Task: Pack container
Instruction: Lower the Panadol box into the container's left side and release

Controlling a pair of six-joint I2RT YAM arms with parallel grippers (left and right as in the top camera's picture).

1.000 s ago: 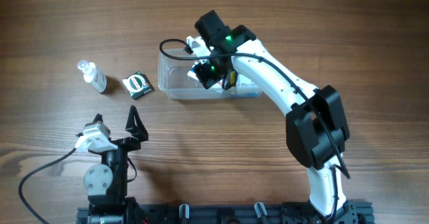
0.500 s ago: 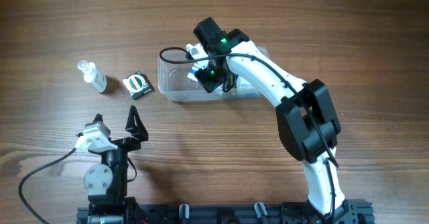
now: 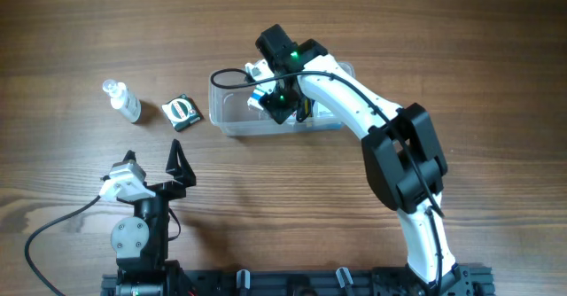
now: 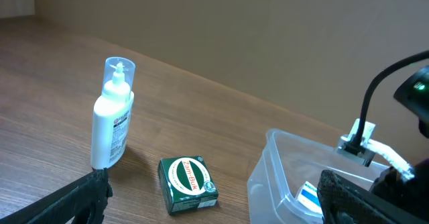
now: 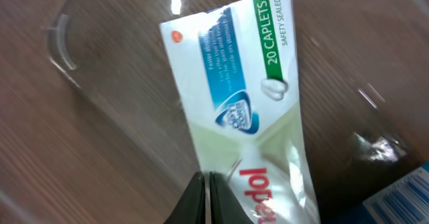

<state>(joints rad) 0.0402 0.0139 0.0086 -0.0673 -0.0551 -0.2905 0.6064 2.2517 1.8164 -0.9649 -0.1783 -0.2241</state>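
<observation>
right gripper (image 3: 276, 101) is down inside the clear container (image 3: 230, 119) at mid-table, jaws pressed together, tips on the 20-caplet box (image 5: 234, 103). left gripper (image 3: 152, 163) is spread wide. white bottle (image 3: 124, 103) and green box (image 3: 182, 110) are left of the container.

The right arm (image 3: 354, 92) has smooth white shell links joined by bulky black housings, the largest a rounded black block (image 3: 403, 159) at its elbow. A thin black cable (image 3: 376, 104) runs along the white shell, and small green lights (image 3: 292, 55) glow on the black wrist unit. The right claw (image 5: 206, 196) is dark, its two tips narrow and matte.

The left arm (image 3: 142, 212) is mostly black, with a pale grey wrist piece (image 3: 122, 183) and a round grey disc (image 3: 133, 237) dotted with small screws. The left claw (image 3: 152, 159) has black, triangular fingers (image 3: 180, 165) with a rough surface. A black cable (image 3: 44, 234) curls away from its base. Both arms rise from a black rail (image 3: 292, 283).
</observation>
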